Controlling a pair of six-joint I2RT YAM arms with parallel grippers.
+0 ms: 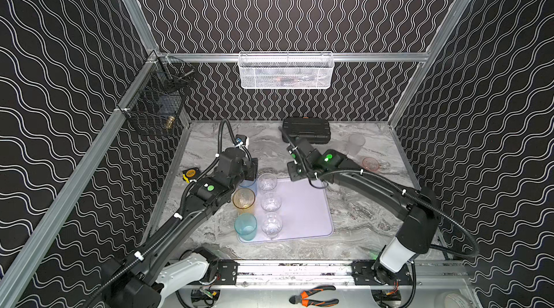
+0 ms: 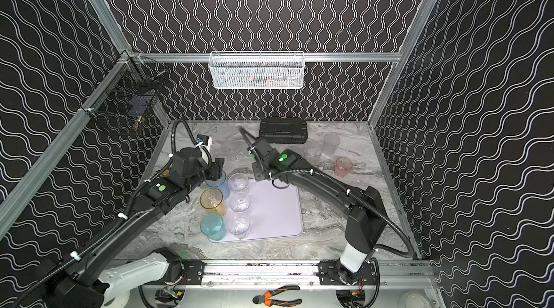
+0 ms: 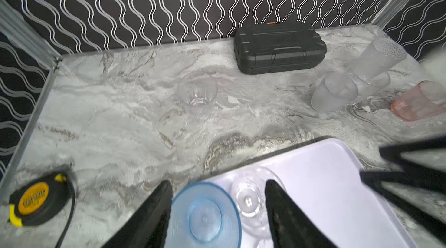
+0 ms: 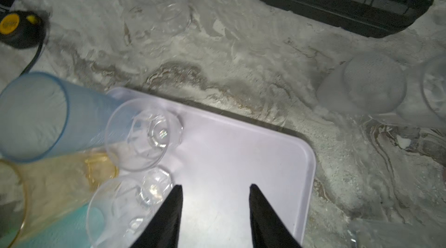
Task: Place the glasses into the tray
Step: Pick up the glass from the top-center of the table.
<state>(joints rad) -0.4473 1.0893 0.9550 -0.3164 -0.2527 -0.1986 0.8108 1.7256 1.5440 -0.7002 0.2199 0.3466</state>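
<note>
my left gripper [image 3: 218, 182] hangs spread over the blue glass [image 3: 205, 217], not clamped on it. my right gripper [image 4: 214, 186] gapes empty above the tray [image 4: 241, 157]. the blue glass stands at the tray's far left corner, mouth up, long axis vertical. a clear glass [image 3: 248, 201] sits just beside it, also well below my left jaws. there, i judge, lies the danger: a closing or sideways move lower down could catch the clear glass and topple it, or nudge the blue glass over the rim. a pink glass [image 1: 370, 164] stands off on the table.

Amber glass [image 2: 212, 201], teal glass [image 2: 212, 227] on tray [image 2: 275, 216], apparently upright.
</note>
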